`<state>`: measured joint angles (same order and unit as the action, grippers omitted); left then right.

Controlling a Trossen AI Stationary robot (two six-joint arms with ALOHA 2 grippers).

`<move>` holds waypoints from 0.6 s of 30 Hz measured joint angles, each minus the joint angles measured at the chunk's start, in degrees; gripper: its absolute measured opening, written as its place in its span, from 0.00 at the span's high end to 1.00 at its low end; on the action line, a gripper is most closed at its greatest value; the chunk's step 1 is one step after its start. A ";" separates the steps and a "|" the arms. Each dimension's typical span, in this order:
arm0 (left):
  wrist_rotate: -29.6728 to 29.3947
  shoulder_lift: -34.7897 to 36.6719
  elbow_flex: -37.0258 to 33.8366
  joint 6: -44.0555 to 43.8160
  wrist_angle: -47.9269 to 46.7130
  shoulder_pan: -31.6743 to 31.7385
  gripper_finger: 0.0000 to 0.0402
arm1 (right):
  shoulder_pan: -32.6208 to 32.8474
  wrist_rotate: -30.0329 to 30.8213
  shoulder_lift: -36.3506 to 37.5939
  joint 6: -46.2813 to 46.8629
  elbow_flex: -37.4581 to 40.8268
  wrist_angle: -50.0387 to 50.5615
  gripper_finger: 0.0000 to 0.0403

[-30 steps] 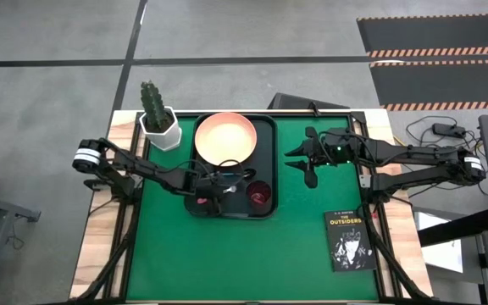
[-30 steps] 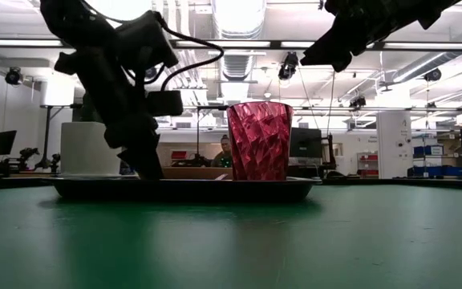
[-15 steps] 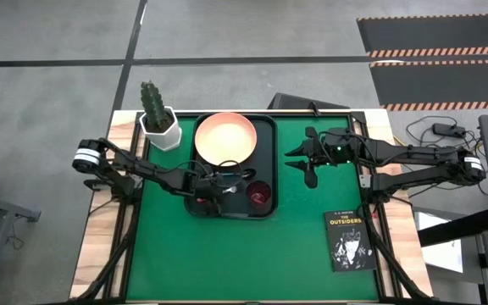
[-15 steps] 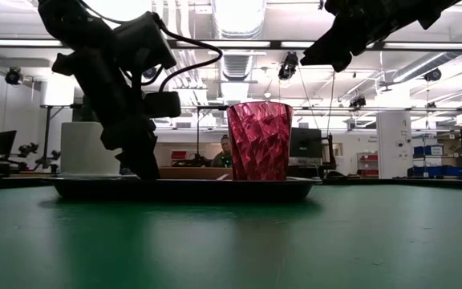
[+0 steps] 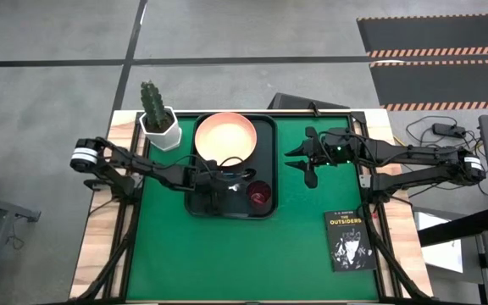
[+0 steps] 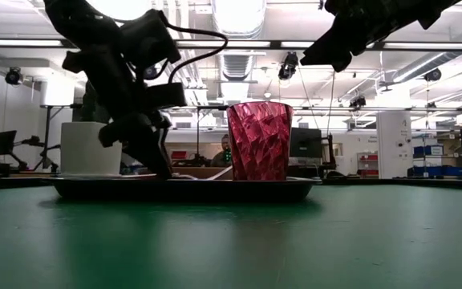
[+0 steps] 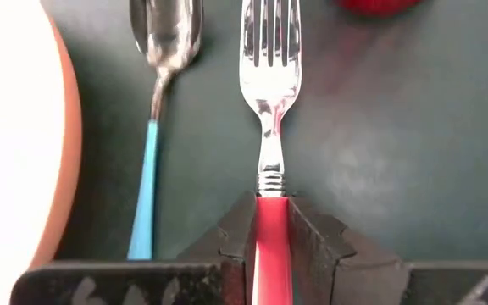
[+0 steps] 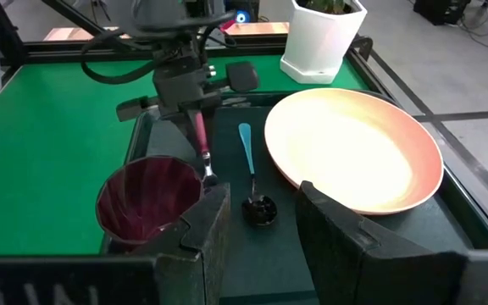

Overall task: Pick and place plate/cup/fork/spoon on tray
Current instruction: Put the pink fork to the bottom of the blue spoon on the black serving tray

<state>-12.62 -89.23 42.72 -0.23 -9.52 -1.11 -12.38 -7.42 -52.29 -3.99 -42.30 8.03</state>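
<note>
The dark tray (image 5: 266,152) holds the salmon-pink plate (image 5: 225,138), the maroon cup (image 5: 259,195) and the blue-handled spoon (image 7: 147,169), which lies flat beside the plate. My left gripper (image 5: 213,188) is low over the tray's near left part, shut on the pink-handled fork (image 7: 269,51). The fork lies parallel to the spoon, between it and the cup (image 8: 146,202). My right gripper (image 5: 309,161) is open and empty, above the green table to the right of the tray. My left gripper pinches the fork's pink handle (image 7: 271,222) between its two fingers (image 7: 234,241), just behind the metal neck. The fingers lie along the fork and come from above, slanting down (image 8: 195,119). The tine end (image 8: 210,176) is down at the tray floor beside the cup.
A white hexagonal pot with a cactus (image 5: 160,125) stands at the tray's far left corner. A black book (image 5: 348,240) lies on the green mat near the right front. Cables run along the table's far right edge (image 5: 435,131).
My left gripper, which was pointing nearly straight down over the tray, has tipped and shifted a little toward the cup, staying low over the tray. My right arm has kept still.
</note>
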 joint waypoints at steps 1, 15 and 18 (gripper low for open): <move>0.74 0.00 0.00 0.19 0.82 0.42 0.91 | 0.00 0.00 0.00 0.23 0.00 0.02 0.69; 3.63 -1.81 -1.02 0.61 5.40 0.83 0.91 | 0.00 -0.01 0.00 0.53 0.00 0.13 0.69; 4.84 -1.86 -1.01 0.59 5.24 0.83 0.91 | 0.00 0.00 0.00 0.50 0.00 0.12 0.69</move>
<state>-7.78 -91.09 41.71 0.36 -4.28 -0.27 -12.38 -7.42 -52.29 -3.49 -42.30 8.15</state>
